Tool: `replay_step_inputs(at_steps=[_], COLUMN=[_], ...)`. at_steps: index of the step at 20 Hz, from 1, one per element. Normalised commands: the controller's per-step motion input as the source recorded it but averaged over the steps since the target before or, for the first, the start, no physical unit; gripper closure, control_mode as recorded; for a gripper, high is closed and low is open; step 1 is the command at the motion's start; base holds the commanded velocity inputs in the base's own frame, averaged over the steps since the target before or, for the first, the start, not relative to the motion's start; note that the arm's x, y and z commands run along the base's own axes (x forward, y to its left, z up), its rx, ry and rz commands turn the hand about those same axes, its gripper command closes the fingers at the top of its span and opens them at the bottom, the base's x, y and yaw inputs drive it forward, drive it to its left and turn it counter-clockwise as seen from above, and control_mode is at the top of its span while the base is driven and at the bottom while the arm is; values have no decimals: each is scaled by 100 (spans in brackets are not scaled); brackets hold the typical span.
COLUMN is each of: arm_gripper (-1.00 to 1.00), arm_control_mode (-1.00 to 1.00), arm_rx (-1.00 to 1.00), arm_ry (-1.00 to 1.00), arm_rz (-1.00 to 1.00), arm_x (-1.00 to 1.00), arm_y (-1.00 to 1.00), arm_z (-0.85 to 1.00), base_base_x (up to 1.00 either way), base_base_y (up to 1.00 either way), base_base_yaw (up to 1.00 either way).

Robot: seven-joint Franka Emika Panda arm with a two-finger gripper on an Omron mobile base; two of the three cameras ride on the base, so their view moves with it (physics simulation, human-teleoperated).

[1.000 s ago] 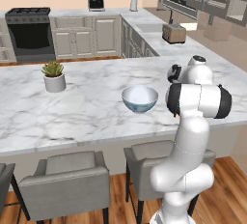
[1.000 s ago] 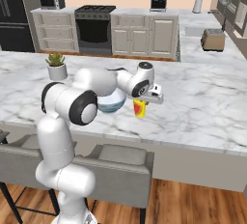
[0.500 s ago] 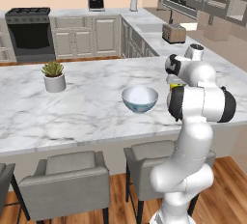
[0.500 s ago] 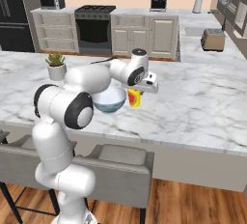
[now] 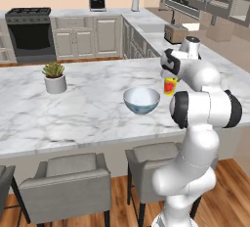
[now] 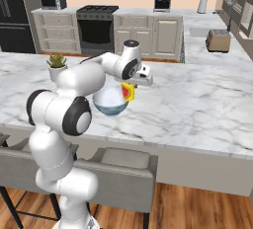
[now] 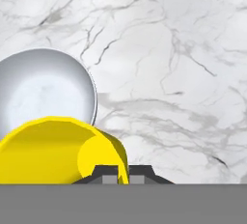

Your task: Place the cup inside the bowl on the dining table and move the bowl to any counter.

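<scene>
My gripper [image 5: 168, 78] is shut on the rim of the small yellow cup [image 5: 170, 86] with a red patch and holds it above the dining table [image 5: 88, 118], just right of the bowl [image 5: 141, 99]. From the right base view the cup [image 6: 127, 91] hangs beside the bowl [image 6: 109, 103], which the arm partly covers. Seen from the hand, the fingertips of my gripper [image 7: 118, 174] pinch the cup [image 7: 53, 150], with the white inside of the bowl [image 7: 43, 90] beyond it on the marble table [image 7: 169, 49].
A potted plant [image 5: 55, 78] stands on the table's left part. A toaster [image 5: 176, 33] sits on the side counter [image 5: 156, 39], and a stove [image 5: 30, 33] is at the back. Grey chairs [image 5: 73, 174] line the table's near edge.
The gripper has carried the cup sideways towards the bowl, closing most of the gap. The bowl and the plant have stayed put.
</scene>
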Motion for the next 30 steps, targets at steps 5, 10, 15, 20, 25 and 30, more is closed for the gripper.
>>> replay_step_inputs(at_steps=[5,10,15,20,25,30], arm_gripper=[100,100,100,100,100,100], arm_control_mode=[-100,-100,-100,-100,-100,-100], arm_rx=[0,0,0,0,0,0], arm_ry=[-7,-6,-5,-1,0,0], arm_rz=[0,0,0,0,0,0], arm_x=[0,5,18,25,12,2], arm_y=[59,50,50,34,3,0], arm_z=[7,3,0,0,-7,-19], base_base_x=[0,0,0,0,0,0], base_base_y=[0,0,0,0,0,0], base_base_yaw=[0,0,0,0,0,0])
